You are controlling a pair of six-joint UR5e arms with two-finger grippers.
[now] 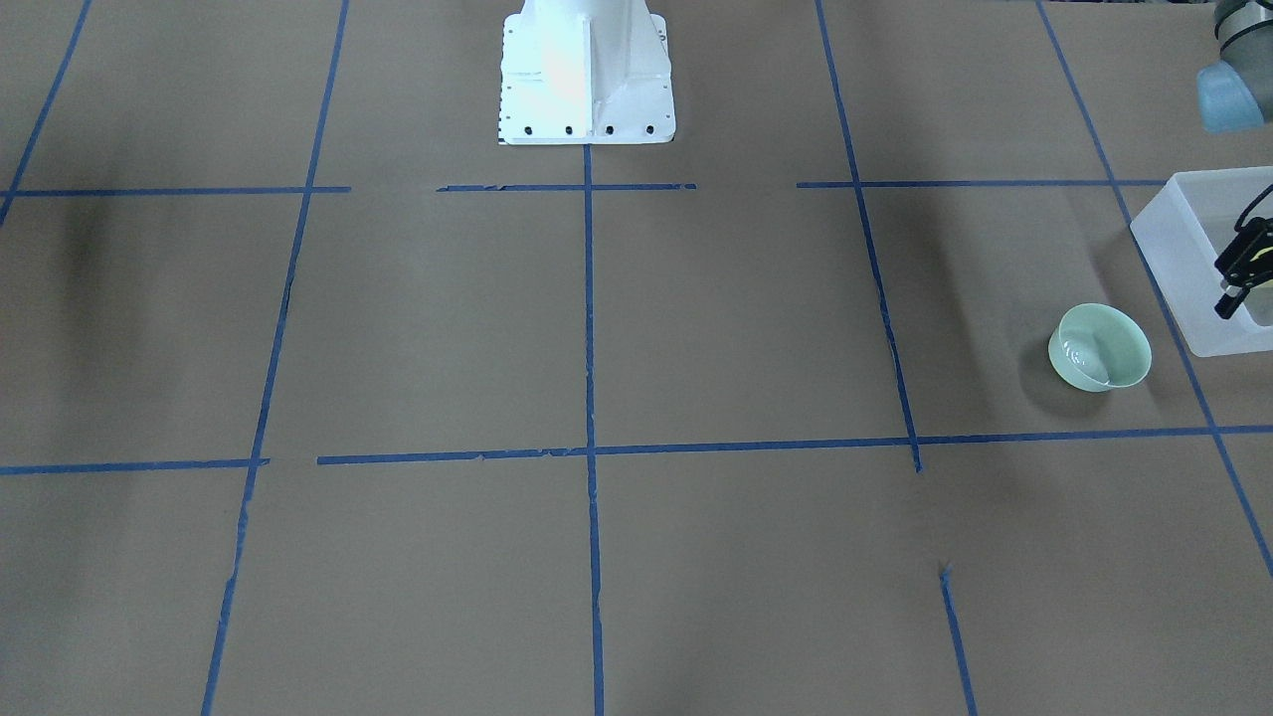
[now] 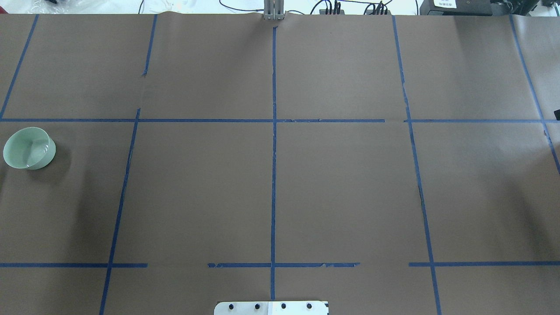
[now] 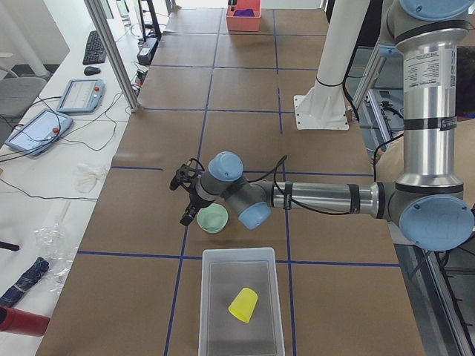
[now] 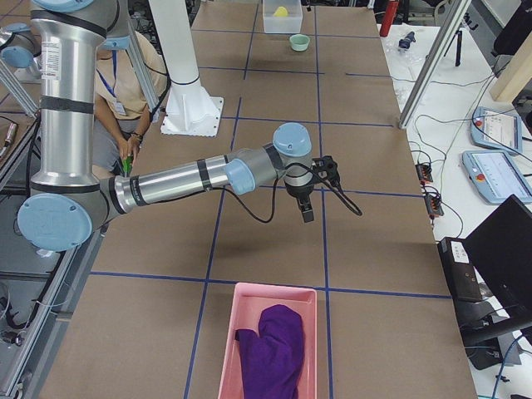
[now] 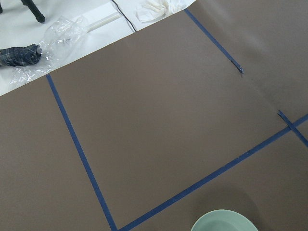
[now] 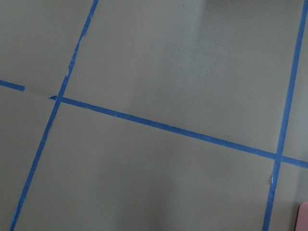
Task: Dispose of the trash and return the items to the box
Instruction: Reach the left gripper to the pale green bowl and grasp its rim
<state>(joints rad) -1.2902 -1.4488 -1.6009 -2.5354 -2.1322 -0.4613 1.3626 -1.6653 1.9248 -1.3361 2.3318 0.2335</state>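
Note:
The pale mint-green bowl (image 1: 1099, 348) stands upright on the brown table near the robot's left end; it also shows in the overhead view (image 2: 28, 148) and the exterior left view (image 3: 213, 218). Beside it stands the translucent white box (image 3: 241, 259), with the yellow cup (image 3: 243, 304) lying on its side inside. My left gripper (image 1: 1243, 288) hovers above and just beyond the bowl, empty, jaws apart. In the left wrist view only the bowl's rim (image 5: 224, 222) shows. My right gripper (image 4: 307, 199) hangs over bare table far from these; it is open and empty.
A pink bin (image 4: 226, 349) holding a purple cloth (image 4: 274, 341) stands at the table's right end. The white stand is at mid-table. A seated operator (image 4: 125, 108) is behind the robot. Plastic wrap (image 5: 57, 38) lies off the table's edge.

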